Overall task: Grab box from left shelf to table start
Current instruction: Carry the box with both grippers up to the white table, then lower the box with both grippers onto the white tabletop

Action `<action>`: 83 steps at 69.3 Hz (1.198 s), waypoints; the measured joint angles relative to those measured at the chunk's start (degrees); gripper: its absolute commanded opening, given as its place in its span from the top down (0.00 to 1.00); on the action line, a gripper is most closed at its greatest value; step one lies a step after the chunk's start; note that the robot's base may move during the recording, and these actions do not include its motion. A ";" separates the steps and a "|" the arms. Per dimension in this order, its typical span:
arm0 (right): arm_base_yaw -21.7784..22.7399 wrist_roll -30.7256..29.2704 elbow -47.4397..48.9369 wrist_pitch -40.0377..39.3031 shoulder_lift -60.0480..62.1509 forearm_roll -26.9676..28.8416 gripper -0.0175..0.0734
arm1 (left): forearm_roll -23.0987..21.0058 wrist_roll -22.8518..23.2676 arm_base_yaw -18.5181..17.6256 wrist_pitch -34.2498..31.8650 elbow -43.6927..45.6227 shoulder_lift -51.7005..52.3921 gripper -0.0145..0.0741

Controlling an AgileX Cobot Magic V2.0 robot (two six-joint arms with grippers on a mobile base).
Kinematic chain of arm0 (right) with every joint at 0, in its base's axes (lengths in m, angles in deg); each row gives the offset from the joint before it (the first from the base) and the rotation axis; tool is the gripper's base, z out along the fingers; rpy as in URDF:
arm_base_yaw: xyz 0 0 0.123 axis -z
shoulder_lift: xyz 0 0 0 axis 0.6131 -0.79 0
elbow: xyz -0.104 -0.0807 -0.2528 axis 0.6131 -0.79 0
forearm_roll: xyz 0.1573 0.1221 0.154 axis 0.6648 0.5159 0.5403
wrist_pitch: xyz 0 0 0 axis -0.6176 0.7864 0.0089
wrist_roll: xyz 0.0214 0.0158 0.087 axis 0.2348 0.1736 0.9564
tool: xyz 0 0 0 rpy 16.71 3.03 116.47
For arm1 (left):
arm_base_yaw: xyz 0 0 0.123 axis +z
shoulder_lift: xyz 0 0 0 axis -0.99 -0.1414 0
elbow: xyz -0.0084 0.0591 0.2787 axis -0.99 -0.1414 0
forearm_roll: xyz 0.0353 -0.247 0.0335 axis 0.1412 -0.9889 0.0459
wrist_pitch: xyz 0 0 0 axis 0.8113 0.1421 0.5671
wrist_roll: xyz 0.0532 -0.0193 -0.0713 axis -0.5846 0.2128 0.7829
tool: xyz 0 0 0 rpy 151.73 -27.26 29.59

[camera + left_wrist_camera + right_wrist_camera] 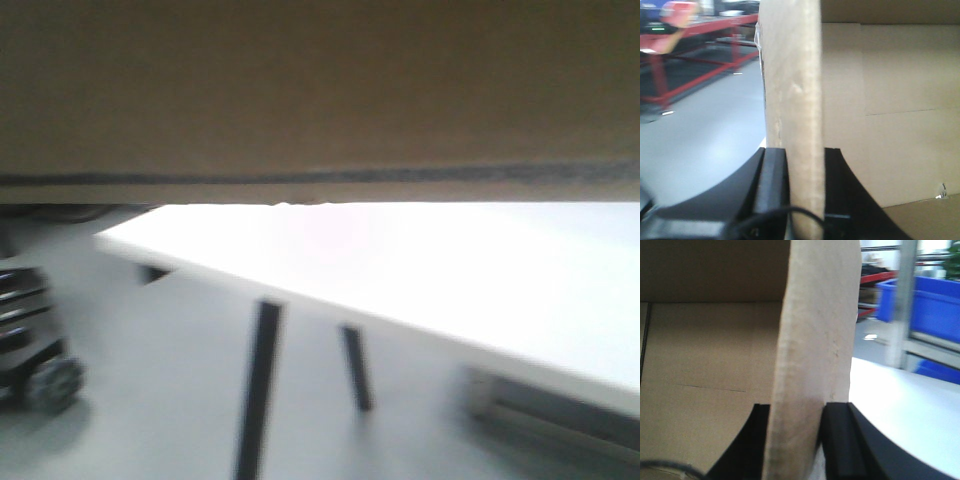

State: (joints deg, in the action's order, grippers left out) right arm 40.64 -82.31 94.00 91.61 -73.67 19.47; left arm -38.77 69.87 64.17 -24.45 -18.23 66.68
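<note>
The tan cardboard box (320, 90) fills the top of the front view, held up above the white table (480, 270), its bottom edge a dark line. My left gripper (802, 165) is shut on the box's left wall (790, 75), one finger outside, one inside. My right gripper (795, 420) is shut on the box's right wall (820, 315) in the same way. The box's empty inside shows in both wrist views. The white table also shows in the right wrist view (900, 405). The black printed panel is out of view.
Dark table legs (260, 390) stand over the grey floor (150, 400). A wheeled cart base (40, 370) is at the lower left. A red metal frame (695, 55) stands left of the box. Blue bins (925, 305) and a metal upright (902, 300) stand behind the table.
</note>
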 measured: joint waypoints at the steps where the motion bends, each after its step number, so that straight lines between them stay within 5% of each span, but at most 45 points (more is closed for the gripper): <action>1: 0.00 0.00 0.00 0.00 0.00 0.00 0.74 | 0.00 0.00 0.00 0.00 0.00 0.00 0.94; 83: -0.20 -0.27 0.00 -0.40 0.00 -1.27 0.74 | -1.28 0.11 0.00 -2.95 -6.93 0.00 0.94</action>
State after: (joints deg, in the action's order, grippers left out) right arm 40.44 -82.58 94.00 91.22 -73.67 18.20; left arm -40.05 69.98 64.17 -27.40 -25.17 66.68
